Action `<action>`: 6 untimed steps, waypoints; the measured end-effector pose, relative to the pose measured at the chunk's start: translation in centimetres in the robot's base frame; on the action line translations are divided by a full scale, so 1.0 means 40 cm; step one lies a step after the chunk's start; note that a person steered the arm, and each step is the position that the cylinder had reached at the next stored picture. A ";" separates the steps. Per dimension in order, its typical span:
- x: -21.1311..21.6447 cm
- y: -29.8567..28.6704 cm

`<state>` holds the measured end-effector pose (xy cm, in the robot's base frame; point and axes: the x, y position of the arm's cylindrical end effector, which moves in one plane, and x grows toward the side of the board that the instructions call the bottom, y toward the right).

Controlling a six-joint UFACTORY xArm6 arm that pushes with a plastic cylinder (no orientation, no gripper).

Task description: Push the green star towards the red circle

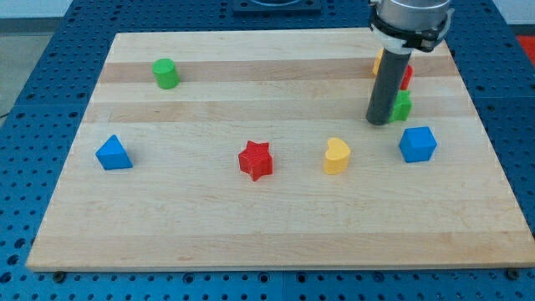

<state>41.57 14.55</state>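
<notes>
My tip [380, 122] stood on the bench [251, 226], touching the left side of the green star [404, 106]. The red circle [406, 77] was just above it, partly hidden. No claw was visible.

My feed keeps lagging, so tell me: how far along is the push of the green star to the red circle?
Nearly done, it seems: the green star sits just below the red circle, both partly hidden by the rod. In hand: my tip rests at the star's left edge. Left: whether they already touch is hidden; if not, a short nudge upward.
</notes>
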 end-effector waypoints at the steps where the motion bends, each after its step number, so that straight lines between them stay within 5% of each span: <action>1: 0.038 0.012; 4: -0.033 0.068; 6: -0.009 -0.111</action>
